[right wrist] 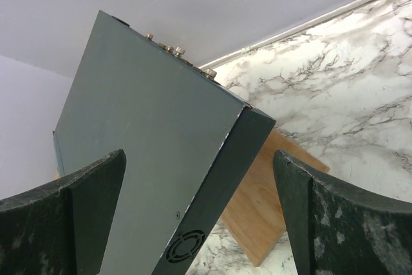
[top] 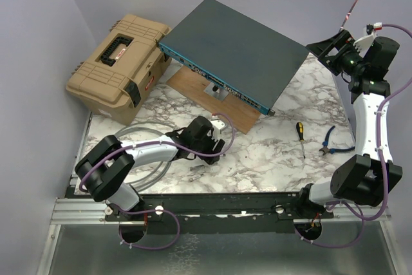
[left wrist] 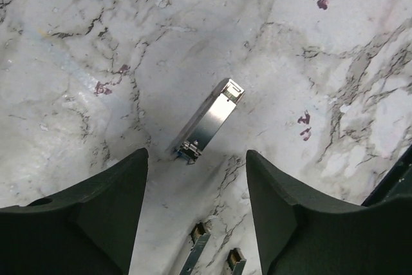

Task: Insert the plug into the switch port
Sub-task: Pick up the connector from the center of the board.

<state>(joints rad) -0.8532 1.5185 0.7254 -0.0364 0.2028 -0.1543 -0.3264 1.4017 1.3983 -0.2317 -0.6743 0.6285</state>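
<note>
**Plug awaits pick-up:** The left gripper (left wrist: pixel 196 159) is pictured poised above a silver transceiver plug (left wrist: pixel 209 120), which lies flat and slantwise on the marble tabletop (left wrist: pixel 77 43). The claw's jaws are spread and nothing is held between them. A similar module (left wrist: pixel 198 243) is glimpsed at the lower edge of the wrist view. The switch (top: pixel 238 49) is propped at a tilt on a wooden board (top: pixel 193 85) toward the back of the table, well apart from the plug. Its blue port face (top: pixel 215 85) is turned toward the arms. The right gripper (top: pixel 335 49) is held wide apart and empty beside the switch's right-hand corner. For a sound pick-up, the wrist would best be turned until the fingers are squared across the plug's long sides. They should then be lowered to straddle the body near its middle, and closed only then, so that the plug is not skewed or nudged away.
</note>
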